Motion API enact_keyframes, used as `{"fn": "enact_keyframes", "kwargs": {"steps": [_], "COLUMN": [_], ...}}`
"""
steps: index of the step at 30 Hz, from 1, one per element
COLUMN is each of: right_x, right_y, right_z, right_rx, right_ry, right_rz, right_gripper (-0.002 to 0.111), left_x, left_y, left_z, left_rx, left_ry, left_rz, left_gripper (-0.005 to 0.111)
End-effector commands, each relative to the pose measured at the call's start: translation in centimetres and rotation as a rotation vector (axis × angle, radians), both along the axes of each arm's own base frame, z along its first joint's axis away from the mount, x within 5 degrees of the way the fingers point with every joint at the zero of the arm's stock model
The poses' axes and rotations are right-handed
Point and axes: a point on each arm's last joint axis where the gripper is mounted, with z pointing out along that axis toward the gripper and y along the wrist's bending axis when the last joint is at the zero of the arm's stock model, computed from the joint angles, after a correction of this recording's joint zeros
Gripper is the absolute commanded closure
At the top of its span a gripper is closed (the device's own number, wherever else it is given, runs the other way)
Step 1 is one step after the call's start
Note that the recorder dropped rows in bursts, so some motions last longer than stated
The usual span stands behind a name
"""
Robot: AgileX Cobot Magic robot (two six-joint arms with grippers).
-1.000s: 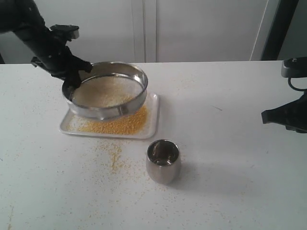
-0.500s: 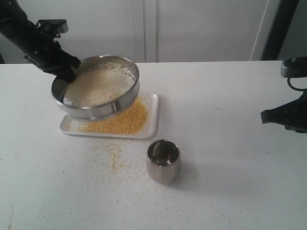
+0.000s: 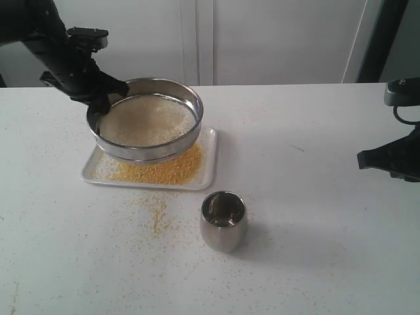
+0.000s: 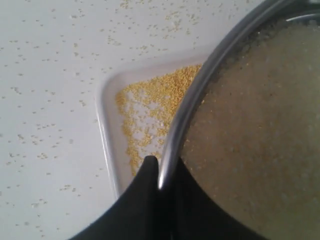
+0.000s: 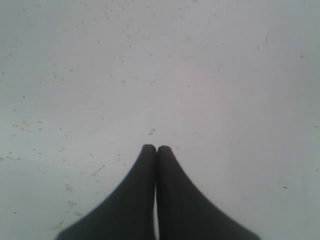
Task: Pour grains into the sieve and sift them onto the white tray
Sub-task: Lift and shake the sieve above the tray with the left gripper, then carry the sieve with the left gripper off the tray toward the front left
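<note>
My left gripper [image 3: 98,108] is shut on the steel ring wall of the sieve [image 3: 172,143], holding it a little above the white tray [image 3: 209,167]. Whitish grains [image 3: 147,121] cover the sieve's mesh, and a golden-yellow heap [image 3: 167,170] lies on the tray below. In the left wrist view the gripper [image 4: 162,172] pinches the sieve's rim [image 4: 197,95], one finger outside and one inside, with the tray [image 4: 107,145] and yellow grains [image 4: 150,112] beneath. My right gripper [image 5: 157,148] is shut on nothing over bare table, at the right edge of the exterior view [image 3: 371,159].
A small rounded steel cup [image 3: 223,220] stands upright on the table in front of the tray. Spilled yellow granules [image 3: 156,216] lie scattered on the white table [image 3: 315,197] between the tray and the cup. A wall stands behind the table.
The sieve swung left and tipped up half a second ago, then came back right and levelled over the tray. The right arm has not moved.
</note>
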Motion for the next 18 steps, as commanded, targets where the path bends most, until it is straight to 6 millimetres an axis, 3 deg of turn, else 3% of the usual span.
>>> {"fn": "enact_keyframes", "kwargs": {"steps": [1, 9, 18], "right_x": [0.1, 0.1, 0.1], "right_y": [-0.2, -0.2, -0.2], "right_z": [0.2, 0.2, 0.2], "right_rx": [-0.002, -0.002, -0.002], "right_ry": [-0.012, -0.012, -0.012], "right_rz": [-0.006, -0.006, -0.006], "right_gripper": [0.108, 0.108, 0.108], "left_x": [-1.2, -4.4, -10.2], "left_y": [-0.1, 1.1, 2.6], "left_z": [2.0, 2.7, 3.1], "left_rx": [-0.029, -0.021, -0.007], "left_ry": [-0.001, 0.033, -0.046], "left_rz": [-0.058, -0.062, -0.068], "left_gripper": [0.107, 0.107, 0.107]}}
